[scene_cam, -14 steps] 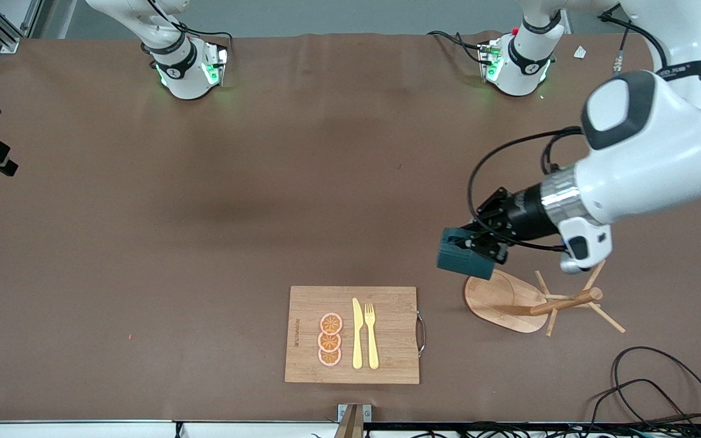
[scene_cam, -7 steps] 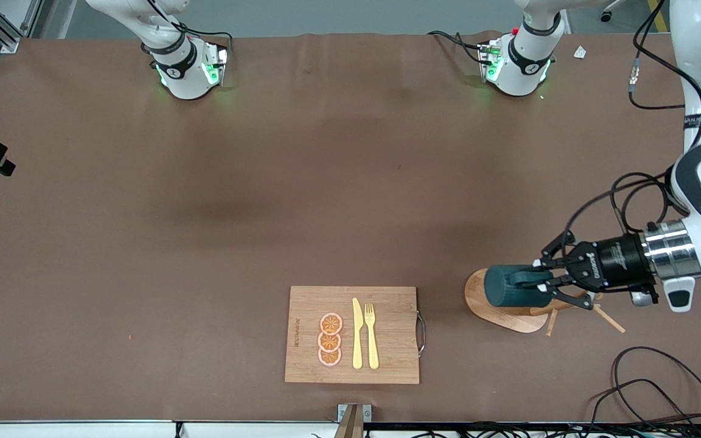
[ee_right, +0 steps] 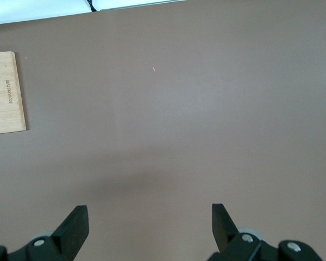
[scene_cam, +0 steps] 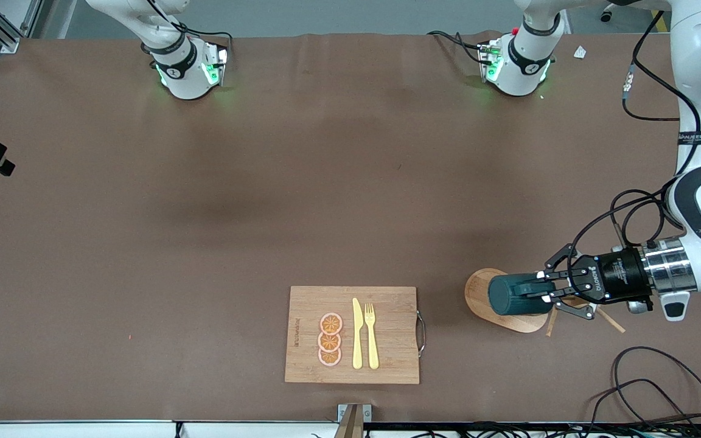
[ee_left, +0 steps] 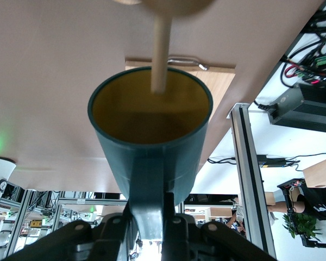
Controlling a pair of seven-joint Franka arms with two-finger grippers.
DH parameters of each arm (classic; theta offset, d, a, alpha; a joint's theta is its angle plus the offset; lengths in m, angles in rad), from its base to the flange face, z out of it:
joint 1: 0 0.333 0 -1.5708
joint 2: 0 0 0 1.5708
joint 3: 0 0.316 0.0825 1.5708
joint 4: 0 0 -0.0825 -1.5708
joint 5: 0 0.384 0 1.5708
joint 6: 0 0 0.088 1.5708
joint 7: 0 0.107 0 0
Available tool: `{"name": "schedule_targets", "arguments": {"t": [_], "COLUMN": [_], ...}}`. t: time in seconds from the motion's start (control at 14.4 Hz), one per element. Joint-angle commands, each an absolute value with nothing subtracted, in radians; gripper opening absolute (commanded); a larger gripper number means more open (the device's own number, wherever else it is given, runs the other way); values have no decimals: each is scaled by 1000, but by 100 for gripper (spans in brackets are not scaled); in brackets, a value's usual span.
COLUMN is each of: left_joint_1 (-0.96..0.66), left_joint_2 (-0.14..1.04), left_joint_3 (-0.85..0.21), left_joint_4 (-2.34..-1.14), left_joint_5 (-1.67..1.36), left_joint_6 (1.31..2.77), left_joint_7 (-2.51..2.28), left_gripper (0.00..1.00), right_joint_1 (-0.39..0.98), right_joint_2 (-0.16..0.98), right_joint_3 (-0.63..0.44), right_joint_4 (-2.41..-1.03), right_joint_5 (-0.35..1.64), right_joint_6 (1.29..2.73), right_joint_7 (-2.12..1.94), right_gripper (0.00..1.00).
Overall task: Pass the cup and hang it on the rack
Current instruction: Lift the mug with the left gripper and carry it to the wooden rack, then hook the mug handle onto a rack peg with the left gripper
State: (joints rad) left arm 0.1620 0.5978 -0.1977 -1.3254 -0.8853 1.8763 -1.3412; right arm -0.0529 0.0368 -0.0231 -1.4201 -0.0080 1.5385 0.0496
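The left gripper (scene_cam: 544,291), jaws clenched on the handle of the small dark teal cup (scene_cam: 516,295), has swung it sideways and now lower over the light wooden mug rack (scene_cam: 484,294); a peg seems to cross the cup's mouth, so hanging seems close; the right gripper (ee_right: 150,224) waits, jaws released, over bare tabletop (scene_cam: 204,201).

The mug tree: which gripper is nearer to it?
Left. The left gripper holds the teal mug over the mug tree; the right gripper waits over bare table.

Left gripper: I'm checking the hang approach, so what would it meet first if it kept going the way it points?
Likely the rack: the left gripper holds the cup, with a peg at its mouth.
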Motion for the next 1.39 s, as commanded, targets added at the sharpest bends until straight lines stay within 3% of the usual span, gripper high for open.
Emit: {"name": "schedule_targets", "arguments": {"t": [0.0,0.76,1.04,1.32], "left_joint_1": [195,238,238,239], "left_joint_2": [614,641,652,655], "left_joint_3": [-206,-202,-202,-202], "left_joint_4": [-1318,-1319,-1319,-1318], "left_joint_5": [-905,-900,-899,-899], "left_joint_6": [1875,1859,1859,1859], "left_joint_7": [-1301,-1221,-1221,-1220], "left_gripper": [0,2,11,14], "right_joint_1": [-71,-72,-74,-75], "right_joint_2": [37,37,37,37], "right_joint_3": [-2,-2,-3,-3], "right_joint_4": [-1410,-1410,-1410,-1410], "right_joint_5": [-23,-23,-23,-23], "right_joint_6": [1526,1528,1528,1531], "right_joint_7": [51,49,51,49], "right_gripper": [100,100,100,100]}}
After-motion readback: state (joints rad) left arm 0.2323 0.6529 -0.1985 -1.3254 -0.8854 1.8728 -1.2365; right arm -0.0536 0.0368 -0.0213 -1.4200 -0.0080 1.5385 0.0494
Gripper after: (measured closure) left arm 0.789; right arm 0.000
